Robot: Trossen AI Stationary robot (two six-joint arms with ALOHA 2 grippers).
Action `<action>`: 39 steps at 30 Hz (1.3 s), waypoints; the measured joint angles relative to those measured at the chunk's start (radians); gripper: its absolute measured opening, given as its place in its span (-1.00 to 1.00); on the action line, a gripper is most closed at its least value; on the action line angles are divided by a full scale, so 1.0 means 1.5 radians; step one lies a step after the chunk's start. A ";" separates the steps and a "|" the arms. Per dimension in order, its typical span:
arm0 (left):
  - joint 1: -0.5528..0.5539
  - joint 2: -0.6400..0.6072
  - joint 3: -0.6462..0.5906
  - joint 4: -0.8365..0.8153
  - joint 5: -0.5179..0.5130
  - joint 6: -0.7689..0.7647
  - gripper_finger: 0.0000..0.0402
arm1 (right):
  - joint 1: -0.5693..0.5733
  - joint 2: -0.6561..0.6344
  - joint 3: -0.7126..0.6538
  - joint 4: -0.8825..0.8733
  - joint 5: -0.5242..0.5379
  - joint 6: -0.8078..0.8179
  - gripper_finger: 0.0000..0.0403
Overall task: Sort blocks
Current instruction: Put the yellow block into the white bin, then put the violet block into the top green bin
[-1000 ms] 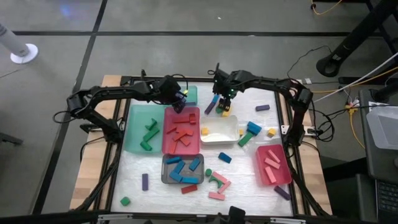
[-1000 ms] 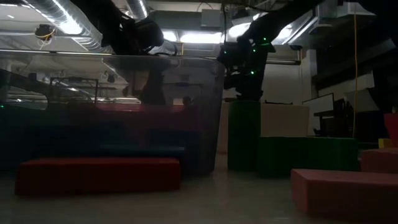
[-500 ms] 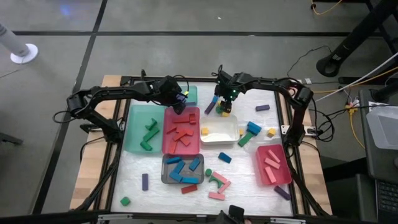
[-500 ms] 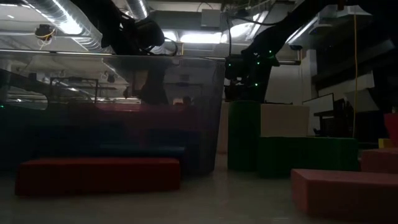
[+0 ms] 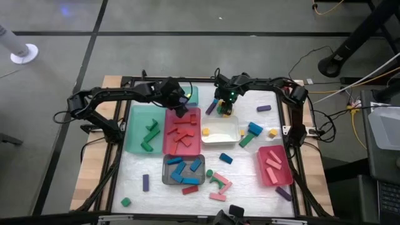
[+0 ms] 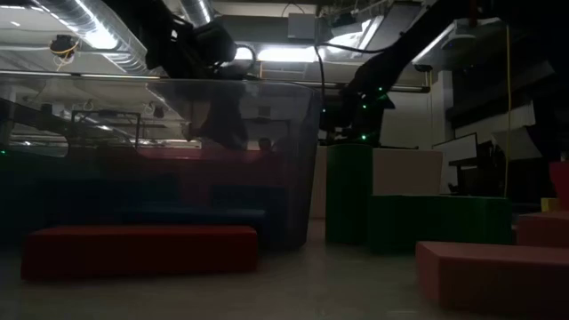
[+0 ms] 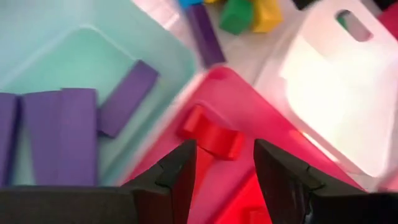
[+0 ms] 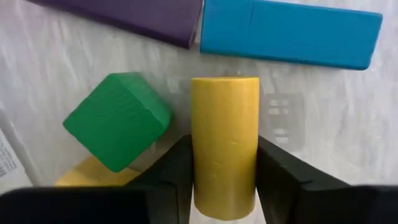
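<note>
Pincer of the right arm (image 8: 225, 186) straddling a yellow cylinder block (image 8: 224, 143) — one dark finger (image 8: 166, 174) pressing each flank, so clamping on it or a hair from it, block not yet lifting off the table (image 8: 74, 68). Lying with its long axis running straight out between the fingers, along the pincer's own reach, flanks offered squarely to the pads. Sitting, in the high view, at upper centre of the frame (image 5: 225, 111), just above the white tray (image 5: 220, 131) — the right arm plainly the nearer one. Crowding it: a green cube (image 8: 118, 121) just beside one flank, tilted on a corner, with another yellow piece (image 8: 87, 175) tucked under it; a blue bar (image 8: 291, 32) and a purple bar (image 8: 118, 14) lying crosswise beyond the far end. Judging a straight upward lift the safest, the cube being close enough to be dragging along otherwise.

Left pincer (image 7: 221, 168) hanging spread and empty over the upper end of the red tray (image 7: 249, 106), a red arch block (image 7: 211, 132) lying just ahead of its tips, purple bars (image 7: 127, 98) resting in the teal tray (image 7: 81, 62) to one side.
</note>
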 joint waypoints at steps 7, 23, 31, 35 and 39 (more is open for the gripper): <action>-0.018 -0.009 0.000 0.057 0.055 0.023 -0.26 | 0.000 0.000 0.105 -0.104 0.007 0.000 -0.35; -0.028 -0.267 0.000 0.006 0.097 0.060 -0.26 | 0.152 -0.002 0.353 -0.390 -0.100 0.092 -0.30; -0.082 -0.393 0.000 -0.235 0.142 0.054 -0.26 | 0.284 0.009 0.353 -0.395 -0.049 0.096 -0.15; -0.151 -0.424 0.000 -0.333 0.145 0.035 -0.26 | 0.330 0.022 0.354 -0.384 0.024 0.117 -0.15; -0.239 -0.436 0.000 -0.402 0.158 0.024 -0.26 | 0.359 0.035 0.353 -0.374 0.070 0.186 -0.15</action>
